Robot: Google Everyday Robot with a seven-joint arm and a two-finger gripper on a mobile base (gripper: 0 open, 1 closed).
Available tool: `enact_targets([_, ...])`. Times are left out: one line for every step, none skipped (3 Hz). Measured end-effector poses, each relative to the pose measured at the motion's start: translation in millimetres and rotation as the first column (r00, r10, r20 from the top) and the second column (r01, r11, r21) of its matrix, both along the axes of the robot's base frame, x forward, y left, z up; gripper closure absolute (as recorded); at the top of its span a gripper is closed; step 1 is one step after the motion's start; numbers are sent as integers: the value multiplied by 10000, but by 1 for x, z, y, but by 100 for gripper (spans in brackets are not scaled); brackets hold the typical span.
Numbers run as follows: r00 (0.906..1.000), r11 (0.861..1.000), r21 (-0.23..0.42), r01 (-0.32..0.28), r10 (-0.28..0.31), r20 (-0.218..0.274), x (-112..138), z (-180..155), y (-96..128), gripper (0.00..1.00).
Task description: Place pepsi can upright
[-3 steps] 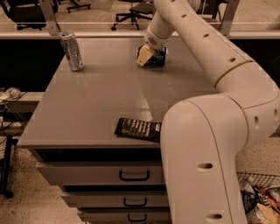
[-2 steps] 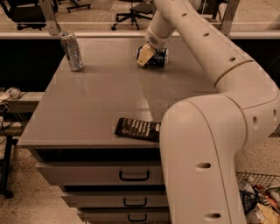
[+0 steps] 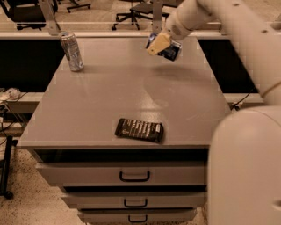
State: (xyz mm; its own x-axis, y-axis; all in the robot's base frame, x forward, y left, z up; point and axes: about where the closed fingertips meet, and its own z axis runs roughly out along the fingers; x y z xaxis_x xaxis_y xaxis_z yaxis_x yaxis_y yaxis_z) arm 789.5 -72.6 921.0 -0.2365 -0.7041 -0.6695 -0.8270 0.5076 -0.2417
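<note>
The pepsi can (image 3: pixel 171 51) is dark blue and is held tilted in the air above the far right part of the grey table (image 3: pixel 101 101). My gripper (image 3: pixel 163 45) is shut on it, with a tan finger (image 3: pixel 158 44) across the can's near side. Only the middle of the can is hidden behind the finger. The arm reaches in from the upper right.
A taller silver-grey can (image 3: pixel 71 51) stands upright at the far left of the table. A flat black packet (image 3: pixel 139 130) lies near the front edge. Drawers (image 3: pixel 134 176) sit under the tabletop. My white arm body (image 3: pixel 246 167) fills the right foreground. Office chairs (image 3: pixel 136 9) stand behind.
The gripper has lifted the pepsi can off the table surface and moved it slightly up and to the right. The silver can and black packet have not moved.
</note>
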Motion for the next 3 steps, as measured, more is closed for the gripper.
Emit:
enact_targets([9976, 9765, 2079, -573, 478, 504, -31, 26, -22, 100])
enact_targets([9872, 8918, 4276, -1480, 1073, 1177, -60, 46, -39, 100])
enact_targets([9712, 7754, 5871, -2325, 1531, 1824, -79, 58, -42, 100])
